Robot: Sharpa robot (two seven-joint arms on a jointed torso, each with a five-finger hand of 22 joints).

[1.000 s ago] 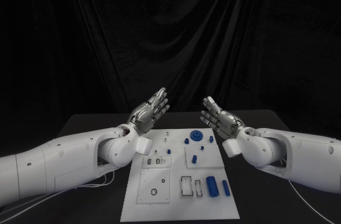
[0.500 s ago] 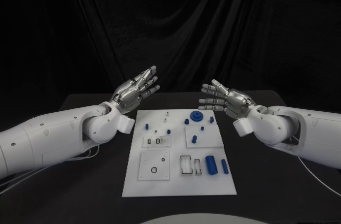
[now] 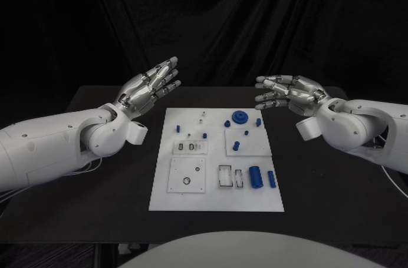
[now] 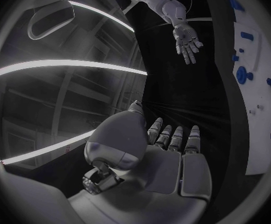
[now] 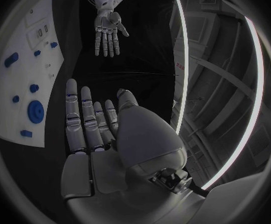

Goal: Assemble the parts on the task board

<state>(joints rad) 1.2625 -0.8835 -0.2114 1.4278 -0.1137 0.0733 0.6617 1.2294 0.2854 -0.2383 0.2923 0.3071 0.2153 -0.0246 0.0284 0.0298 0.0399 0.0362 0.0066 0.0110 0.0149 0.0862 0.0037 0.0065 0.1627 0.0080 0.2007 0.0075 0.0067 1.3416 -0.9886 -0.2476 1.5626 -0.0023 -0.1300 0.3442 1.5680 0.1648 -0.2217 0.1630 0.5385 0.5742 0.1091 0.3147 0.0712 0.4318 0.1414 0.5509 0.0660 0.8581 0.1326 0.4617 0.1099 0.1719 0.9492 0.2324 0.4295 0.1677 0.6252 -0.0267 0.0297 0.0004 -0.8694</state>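
Note:
The white task board (image 3: 246, 201) lies flat in the middle of the black table. Blue parts sit on it: a round toothed piece (image 3: 240, 115) at the far end, small pegs (image 3: 236, 144) around the middle, and a thick cylinder (image 3: 255, 177) beside a thinner one (image 3: 271, 178) near the front right. My left hand (image 3: 149, 88) hovers above the table off the board's far left corner, fingers straight and apart, holding nothing. My right hand (image 3: 289, 94) hovers off the far right corner, fingers loosely bent and apart, empty. In the wrist views the left hand (image 4: 167, 152) and right hand (image 5: 92, 129) face each other.
White inset plates with slots and holes (image 3: 187, 182) occupy the board's left and middle. Bare black table (image 3: 340, 179) runs along both sides of the board, under each forearm. A dark curtain hangs behind the table.
The head camera has tilted, so the whole picture shifted. Both hands have moved apart from each other, outward past the board's far corners. The right hand's fingers have bent a little.

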